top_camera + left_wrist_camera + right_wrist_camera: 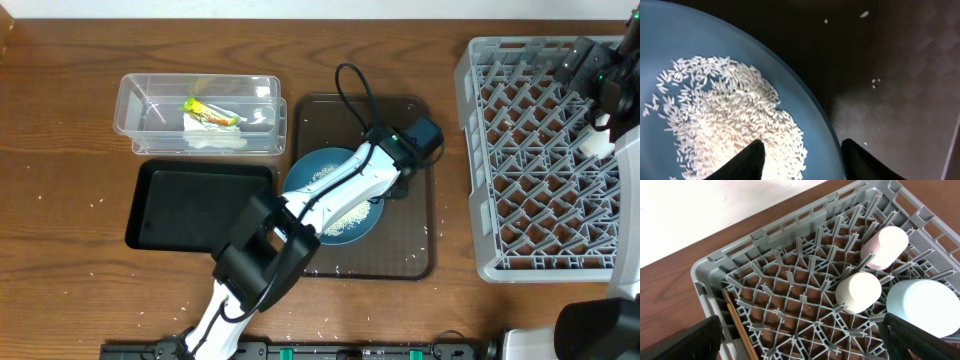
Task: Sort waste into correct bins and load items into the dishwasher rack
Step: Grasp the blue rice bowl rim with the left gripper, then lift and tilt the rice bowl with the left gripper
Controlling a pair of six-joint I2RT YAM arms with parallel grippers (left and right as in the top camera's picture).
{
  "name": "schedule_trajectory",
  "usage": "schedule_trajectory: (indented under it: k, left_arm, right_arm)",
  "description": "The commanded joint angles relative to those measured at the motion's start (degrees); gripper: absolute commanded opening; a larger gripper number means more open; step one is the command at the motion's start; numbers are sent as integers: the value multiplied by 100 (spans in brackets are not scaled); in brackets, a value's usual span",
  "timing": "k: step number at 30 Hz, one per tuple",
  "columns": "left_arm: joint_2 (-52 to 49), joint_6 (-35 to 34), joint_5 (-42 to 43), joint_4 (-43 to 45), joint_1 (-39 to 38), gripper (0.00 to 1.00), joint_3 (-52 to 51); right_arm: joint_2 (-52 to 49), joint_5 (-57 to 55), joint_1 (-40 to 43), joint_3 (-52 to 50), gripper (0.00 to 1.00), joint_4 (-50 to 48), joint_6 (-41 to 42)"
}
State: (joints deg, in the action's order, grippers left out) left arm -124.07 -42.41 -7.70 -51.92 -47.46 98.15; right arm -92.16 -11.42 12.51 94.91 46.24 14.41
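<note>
The dark-blue dish (316, 167) sits on the brown serving tray (405, 250) with a heap of rice (350, 220) in it. My left gripper (388, 193) is open and straddles the dish's right rim. In the left wrist view (802, 146) one finger is over the rice (725, 115) and the other over the tray, with the dish (690, 30) below. My right gripper (801, 325) is open and empty above the grey rack (790, 265). The rack holds a pink cup (885, 247), a white cup (858, 292), a light-blue bowl (922, 305) and chopsticks (740, 330).
The clear tub (130, 110) at the back left holds the yellow-green wrapper (210, 112) and white paper (215, 140). The black tray (200, 205) lies in front of it. The rack (520, 180) fills the right side. Stray rice grains lie on the table (60, 200) and brown tray.
</note>
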Motion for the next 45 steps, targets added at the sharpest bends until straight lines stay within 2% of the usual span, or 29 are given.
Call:
schedule_trajectory:
  k: [1,8,14,27,34,37,45]
  left_arm:
    - [-229,-166,-201,55,-4,51,-44]
    - [-444,-166,-197,109,-4,50,-44]
    - [-442,-166,-199,140,-15,38,-42]
    - [-267,-162,-203,59,-15,23,-28]
    - [-245,-162,-203,-72,-20,19,-7]
    - [-179,-162,-201,-186,-28,11,44]
    - [216,-160,-201,-409,-96,8,81]
  right_arm:
    - [-2,-76,-15,136,99,7,-55]
    - [-2,-76,-15,136,99,7,-55]
    - [-2,-76,-17,136,99,7,-55]
    - [-2,-76,-15,136,99,7,-55]
    - [-2,-76,-13,136,99,7,-55]
    - [-2,-76,-17,136,99,7,-55]
    - [-2,-76,-15,136,99,7,-55]
